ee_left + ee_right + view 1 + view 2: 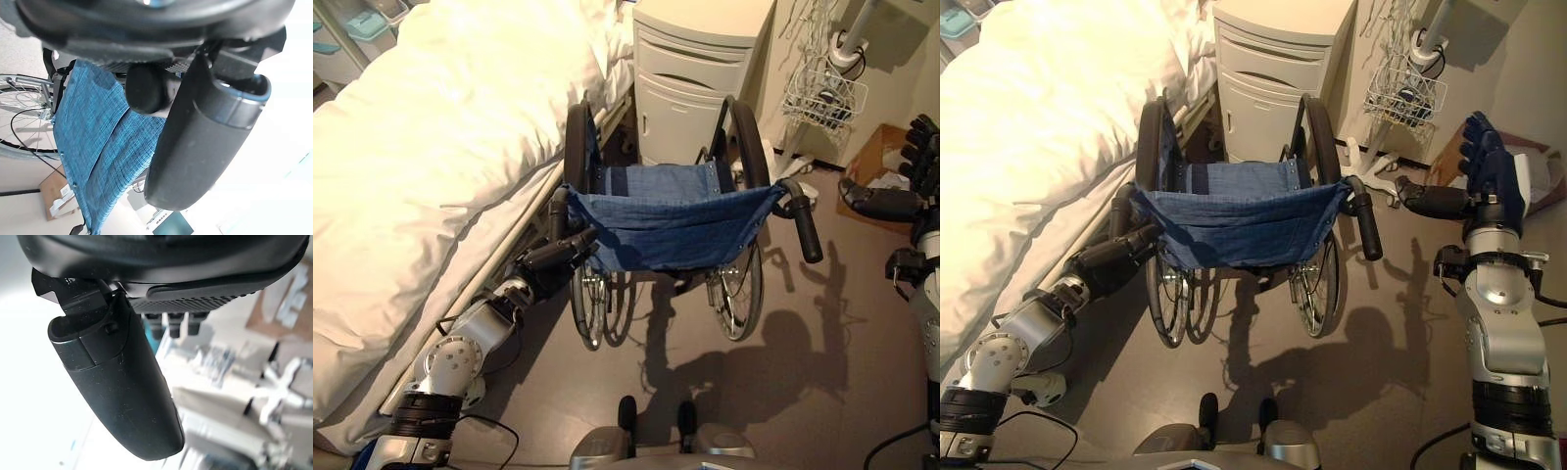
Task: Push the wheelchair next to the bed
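Left hand (548,262) — we saw fingers open beside wheelchair's (675,211) handle | right hand (1489,171) — fingers straight, apart from wheelchair | wheelchair beside bed (431,166)

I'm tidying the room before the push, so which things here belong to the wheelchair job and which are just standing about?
Job: wheelchair; bed; left hand at its left push handle; right hand raised open, off the right handle.
Standing about: cabinet; wire basket; cardboard box.

The wheelchair (675,220), with blue denim seat and backrest sling and black push handles, stands upright at twelve o'clock, facing away, close beside the white-quilted bed (431,166) at ten o'clock.
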Motion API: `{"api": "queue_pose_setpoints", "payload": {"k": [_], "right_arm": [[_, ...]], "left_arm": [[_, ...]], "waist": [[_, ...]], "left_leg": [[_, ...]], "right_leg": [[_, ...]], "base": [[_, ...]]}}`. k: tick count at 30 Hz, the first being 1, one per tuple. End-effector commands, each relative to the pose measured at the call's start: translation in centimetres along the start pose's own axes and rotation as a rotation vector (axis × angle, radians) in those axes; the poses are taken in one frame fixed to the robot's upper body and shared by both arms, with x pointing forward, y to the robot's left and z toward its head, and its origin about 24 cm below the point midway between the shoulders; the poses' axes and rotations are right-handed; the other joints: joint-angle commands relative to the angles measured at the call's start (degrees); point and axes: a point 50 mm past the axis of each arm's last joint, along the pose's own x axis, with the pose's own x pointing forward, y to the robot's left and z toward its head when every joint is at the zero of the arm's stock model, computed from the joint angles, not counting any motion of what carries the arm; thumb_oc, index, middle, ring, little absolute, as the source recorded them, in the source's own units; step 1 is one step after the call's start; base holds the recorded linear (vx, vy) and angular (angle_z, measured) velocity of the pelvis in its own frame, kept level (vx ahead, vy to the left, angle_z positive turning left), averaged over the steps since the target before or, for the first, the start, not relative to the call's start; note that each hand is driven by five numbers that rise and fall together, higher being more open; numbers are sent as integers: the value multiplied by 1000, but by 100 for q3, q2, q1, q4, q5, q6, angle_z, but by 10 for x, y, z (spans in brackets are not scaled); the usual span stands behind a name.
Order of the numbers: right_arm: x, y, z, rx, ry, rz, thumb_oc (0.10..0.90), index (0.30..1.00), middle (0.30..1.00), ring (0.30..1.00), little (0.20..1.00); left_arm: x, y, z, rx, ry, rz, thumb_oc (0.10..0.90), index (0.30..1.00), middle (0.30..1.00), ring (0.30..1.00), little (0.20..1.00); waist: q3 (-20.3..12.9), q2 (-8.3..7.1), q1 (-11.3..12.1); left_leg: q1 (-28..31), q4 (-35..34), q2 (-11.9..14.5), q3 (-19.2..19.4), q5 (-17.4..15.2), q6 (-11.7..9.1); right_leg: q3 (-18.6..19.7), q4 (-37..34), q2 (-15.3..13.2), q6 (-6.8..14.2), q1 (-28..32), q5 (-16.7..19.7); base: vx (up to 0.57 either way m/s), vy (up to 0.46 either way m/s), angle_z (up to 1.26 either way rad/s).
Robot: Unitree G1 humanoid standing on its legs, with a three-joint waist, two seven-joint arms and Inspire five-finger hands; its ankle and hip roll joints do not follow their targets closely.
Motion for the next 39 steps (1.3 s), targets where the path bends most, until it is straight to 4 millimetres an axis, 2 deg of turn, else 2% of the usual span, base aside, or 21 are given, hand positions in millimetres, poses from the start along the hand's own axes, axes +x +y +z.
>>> {"api": "queue_pose_setpoints", "payload": {"k": [1,2,4,8,16,19,22,26,29,32,36,38,39], "right_arm": [[1,-28,24,-116,-187,-169,800,900,900,900,900],[0,-33,20,-96,-168,-199,800,900,900,900,900],[-1,-33,15,-84,-146,-202,800,900,900,900,900],[-8,-28,-10,-78,-27,-201,800,900,900,900,900],[-45,-28,-92,-87,330,-329,800,900,900,900,900],[-55,-26,-113,-46,434,-341,800,900,900,900,900],[-69,-22,-136,-54,548,-371,800,900,900,900,900],[-83,-22,-151,-46,633,-391,800,900,900,900,900],[-95,-17,-163,-45,696,-398,800,900,900,900,900],[-105,-13,-175,-47,754,-409,800,900,900,900,900],[-120,-6,-189,-44,842,-434,800,900,900,900,900],[-133,-2,-199,-32,900,-443,800,900,900,900,900],[-144,3,-209,-28,951,-447,800,900,900,900,900]], "left_arm": [[-49,1,142,13,-703,-7,800,900,900,900,900],[-50,11,138,2,-697,19,800,900,900,900,900],[-51,17,135,10,-698,41,800,900,900,900,900],[-53,34,121,24,-698,116,800,900,900,900,900],[-58,61,76,155,-619,298,800,900,900,900,900],[-60,71,65,169,-584,359,800,900,900,900,900],[-64,86,54,333,-532,504,800,900,900,900,900],[-73,99,42,460,-443,649,800,900,900,900,900],[-82,116,28,525,-380,822,800,900,900,900,900],[-85,130,12,462,-325,923,800,900,900,900,900],[-83,135,-12,464,-277,990,800,900,900,900,900],[-85,138,-26,427,-261,1044,800,900,900,900,900],[-84,142,-41,397,-234,1077,800,900,900,900,900]], "waist": [[-1439,116,101],[-1431,116,89],[-1428,120,87],[-1410,125,78],[-1353,80,123],[-1328,79,159],[-1297,66,213],[-1272,54,261],[-1242,56,287],[-1232,59,280],[-1222,60,281],[-1220,50,295],[-1213,47,306]], "left_leg": [[183,58,252,254,-321,-416],[178,58,264,271,-323,-422],[175,58,270,279,-319,-427],[168,58,287,299,-291,-429],[118,58,320,253,-250,-435],[115,58,328,221,-239,-443],[115,58,338,184,-222,-456],[134,58,341,156,-265,-462],[97,58,337,151,-211,-468],[123,58,351,158,-261,-486],[98,58,344,149,-267,-486],[87,58,336,138,-278,-483],[77,58,333,127,-281,-484]], "right_leg": [[20,33,-244,366,-105,134],[12,34,-238,367,-112,130],[12,40,-232,368,-120,130],[1,42,-218,361,-125,133],[-74,66,-188,332,-115,109],[-105,62,-184,319,-104,109],[-148,65,-191,310,-96,114],[-180,34,-198,311,-51,85],[-200,18,-220,311,-75,141],[-207,11,-235,323,-58,107],[-226,6,-255,329,-83,129],[-241,6,-265,328,-90,130],[-260,6,-277,328,-101,134]], "base": [[-32,-33,-1],[-31,-32,-2],[-15,-16,-1],[-2,-2,-1],[0,0,0],[0,0,0],[0,0,0],[29,-9,3],[11,-5,10],[38,8,10],[7,9,10],[-2,8,10],[-10,7,20]]}}
